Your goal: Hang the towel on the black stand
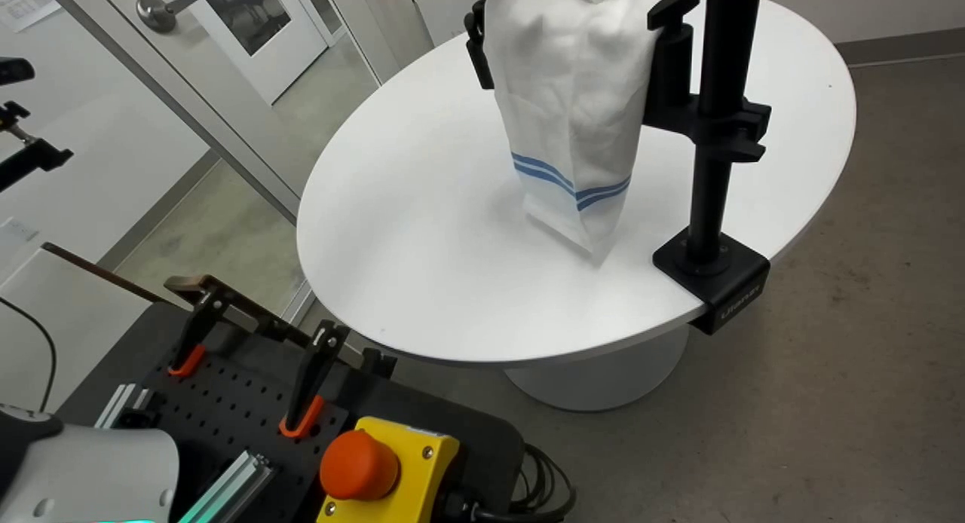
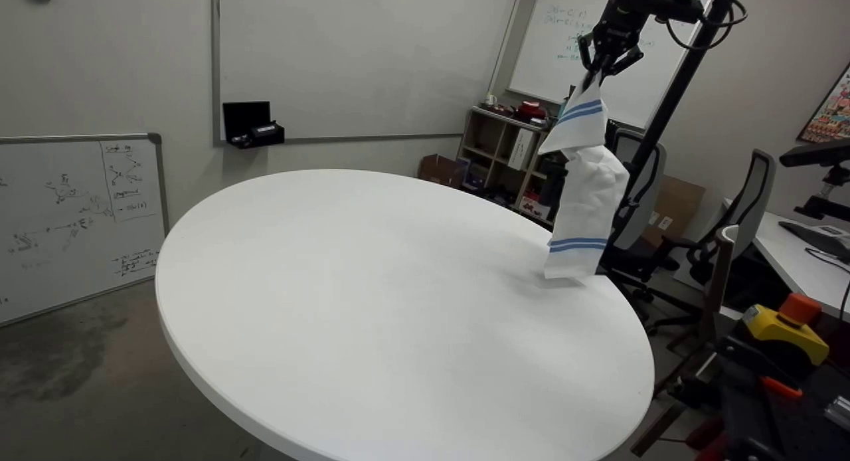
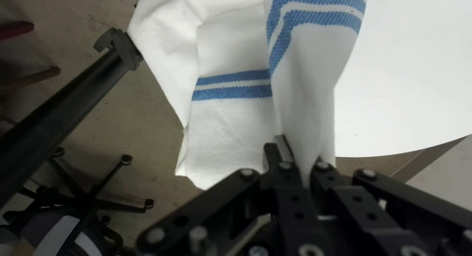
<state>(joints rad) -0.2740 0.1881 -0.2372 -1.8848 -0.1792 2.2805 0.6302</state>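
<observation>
The white towel with blue stripes hangs in both exterior views [image 1: 573, 93] [image 2: 588, 195] and fills the middle of the wrist view [image 3: 228, 127]. Its lower striped end hangs just above the table. It bulges at mid-height, where the stand's arm seems to lie under it, hidden. The black stand [image 1: 724, 131] is clamped at the table edge; its post also shows in an exterior view [image 2: 677, 95] and the wrist view [image 3: 66, 112]. My gripper [image 2: 597, 76] is shut on the towel's other end, above the bulge. The wrist view shows cloth between the fingertips [image 3: 300, 156].
The round white table [image 1: 422, 244] stands below the towel. A black cart with a yellow emergency-stop box [image 1: 407, 463] and clamps [image 1: 309, 380] is near it. Office chairs [image 2: 637, 182] and a shelf [image 2: 491, 142] stand behind. A black piece [image 1: 479, 44] shows beside the towel.
</observation>
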